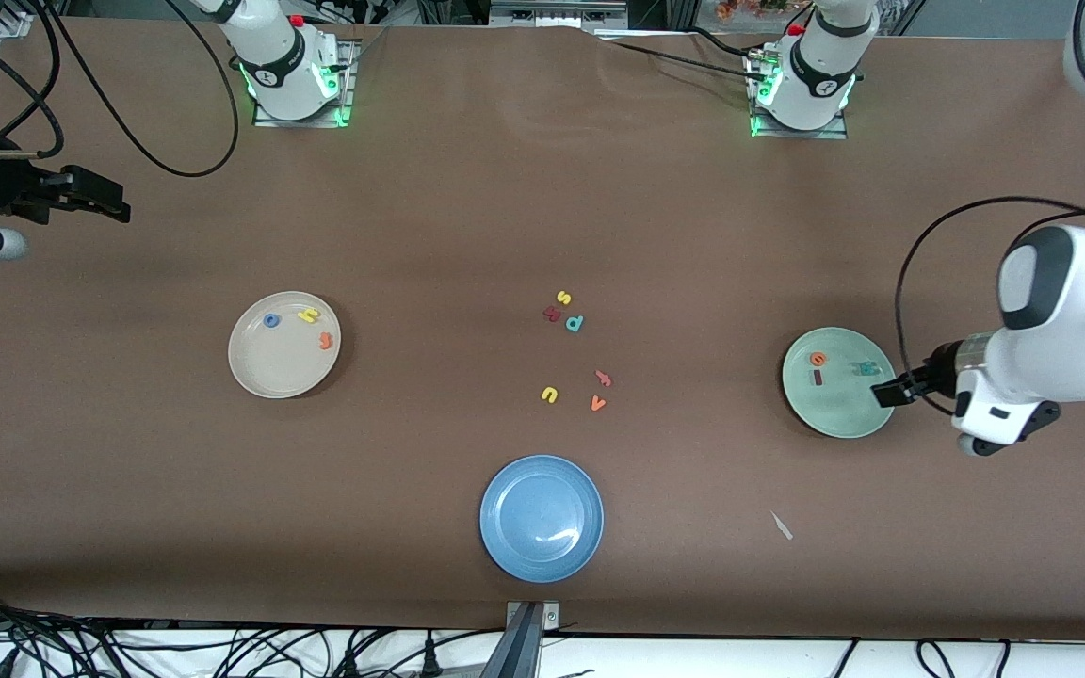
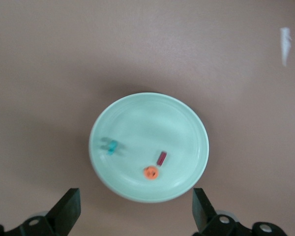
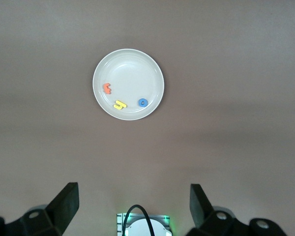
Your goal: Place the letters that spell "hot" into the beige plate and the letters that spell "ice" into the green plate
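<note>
Three "ice" letters [image 2: 148, 162] in green plate [image 2: 137, 105] under wide-open, empty left end effector [image 2: 136, 211].

Left gripper [image 1: 893, 392]: up in the air at the table's left-arm end, wrist bent, fingers [image 2: 66, 210] spread wide, holding nothing, aimed toward 9 o'clock in the front view. Right gripper [image 1: 114, 202]: also aloft, at the right-arm end, fingers [image 3: 64, 206] wide apart, empty, aimed toward 3 o'clock in the front view. Right arm waiting, drawn to the table edge.
</note>
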### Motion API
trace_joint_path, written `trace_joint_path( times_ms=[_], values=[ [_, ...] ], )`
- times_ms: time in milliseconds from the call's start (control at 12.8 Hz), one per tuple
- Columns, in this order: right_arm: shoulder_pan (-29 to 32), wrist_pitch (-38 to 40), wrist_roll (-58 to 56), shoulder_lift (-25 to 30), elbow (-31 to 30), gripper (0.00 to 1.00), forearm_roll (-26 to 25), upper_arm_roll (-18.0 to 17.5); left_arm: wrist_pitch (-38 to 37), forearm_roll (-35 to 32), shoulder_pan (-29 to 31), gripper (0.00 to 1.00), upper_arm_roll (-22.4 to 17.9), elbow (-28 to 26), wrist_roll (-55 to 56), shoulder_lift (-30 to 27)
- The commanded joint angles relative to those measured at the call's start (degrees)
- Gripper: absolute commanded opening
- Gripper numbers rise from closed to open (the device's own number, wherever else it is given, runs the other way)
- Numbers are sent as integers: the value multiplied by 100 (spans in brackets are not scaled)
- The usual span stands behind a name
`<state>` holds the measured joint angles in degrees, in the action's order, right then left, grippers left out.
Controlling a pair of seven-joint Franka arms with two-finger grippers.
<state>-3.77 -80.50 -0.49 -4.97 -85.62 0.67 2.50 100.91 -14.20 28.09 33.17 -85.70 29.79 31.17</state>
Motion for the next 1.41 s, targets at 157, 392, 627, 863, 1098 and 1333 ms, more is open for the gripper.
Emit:
trace_joint_path(
  times_ms=[157, 392, 627, 863, 1098, 1333],
  values=[
    [-18, -1, -48, 84, -87, 100, 100, 31, -1643, 119, -188, 100, 189, 1414, -1193, -173],
    [-18, -18, -39, 84, -87, 100, 100, 31, -1846, 110, -400, 100, 189, 1863, -1318, -164],
    [-18, -36, -48, 84, -87, 100, 100, 31, -1996, 119, -549, 100, 146, 2092, -1353, -173],
    [-18, -36, -39, 84, -87, 100, 109, 31, -1988, 189, -1328, 100, -807, 2128, -1888, -216],
    [-18, -36, -39, 84, -87, 100, 118, 31, -1979, 916, -2130, 99, -2065, 2172, -2292, -506],
    [-18, -45, -39, 84, -87, 100, 118, 31, -1822, 1400, -2905, 99, -3175, 1988, -2513, -708]
  ],
)
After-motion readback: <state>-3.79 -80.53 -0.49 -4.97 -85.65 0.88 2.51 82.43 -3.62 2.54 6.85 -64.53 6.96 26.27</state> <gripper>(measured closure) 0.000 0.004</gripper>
